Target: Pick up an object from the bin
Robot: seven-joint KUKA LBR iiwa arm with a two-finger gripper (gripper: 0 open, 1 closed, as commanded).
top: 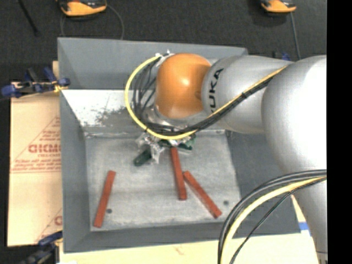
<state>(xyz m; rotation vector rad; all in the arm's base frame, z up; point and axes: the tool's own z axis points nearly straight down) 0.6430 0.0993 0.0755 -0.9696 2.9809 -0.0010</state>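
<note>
My gripper (153,146) is low over the back middle of the bin floor, mostly hidden beneath the wrist. A small dark green thing (143,159) lies right at its lower left edge; I cannot tell whether it is touched. Another bit of green (188,144) peeks out on the gripper's right. A red-brown stick (177,175) runs from just under the gripper toward the front. A second red-brown stick (202,194) slants away from it toward the front right.
A third red-brown stick (104,198) lies apart at the front left of the floor. The arm with its orange cover and looped cables hangs over the back of the bin. Sloped bin walls close in on all sides.
</note>
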